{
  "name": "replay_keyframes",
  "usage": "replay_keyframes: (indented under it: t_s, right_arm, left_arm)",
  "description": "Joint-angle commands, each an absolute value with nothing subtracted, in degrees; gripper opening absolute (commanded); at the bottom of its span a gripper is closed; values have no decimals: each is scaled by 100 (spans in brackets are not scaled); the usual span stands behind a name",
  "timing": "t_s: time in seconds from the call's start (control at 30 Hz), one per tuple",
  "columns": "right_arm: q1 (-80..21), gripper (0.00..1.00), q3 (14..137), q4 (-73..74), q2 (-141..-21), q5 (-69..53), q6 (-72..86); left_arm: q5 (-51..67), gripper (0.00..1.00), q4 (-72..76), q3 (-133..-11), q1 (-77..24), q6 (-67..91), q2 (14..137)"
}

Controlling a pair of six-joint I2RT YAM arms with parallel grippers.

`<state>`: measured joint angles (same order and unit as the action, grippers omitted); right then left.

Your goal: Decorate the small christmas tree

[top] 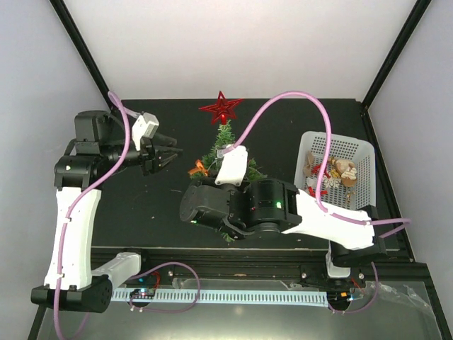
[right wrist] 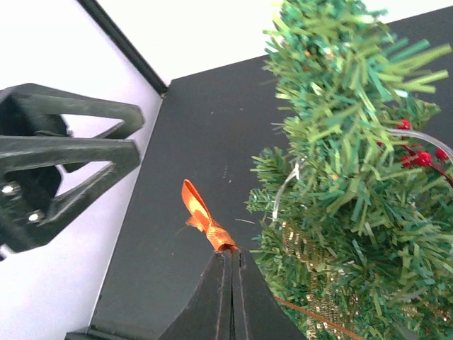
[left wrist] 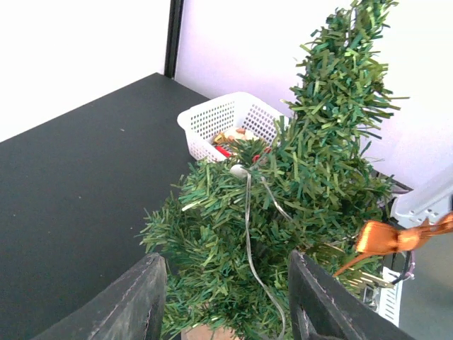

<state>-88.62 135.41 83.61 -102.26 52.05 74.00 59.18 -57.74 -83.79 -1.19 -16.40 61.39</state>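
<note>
Half small christmas tree (top: 224, 136) hid, approx.; right hand (right wrist: 231, 256) pinching ribbon (right wrist: 200, 214).

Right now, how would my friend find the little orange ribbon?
Look for the small christmas tree in the middle of the black table. Just beside its left side in the overhead view, the right gripper pinches a little orange ribbon. It is a shiny orange loop, unlike the red star on the treetop.
</note>
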Motion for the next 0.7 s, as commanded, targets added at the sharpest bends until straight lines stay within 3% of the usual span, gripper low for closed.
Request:
replay_keyframes:
  t_s: [0.0,0.67]
  right_arm:
    - [-8827,1,13373,8650,-10203,5783,8493]
    - [-8625,1,12240,8692,-9969,5985,9269]
  left_arm:
    - [6158,48,-5783,-8313,-79,-1690,6091]
    - [6422,48,-6970,-8570,-11,-2705,6440]
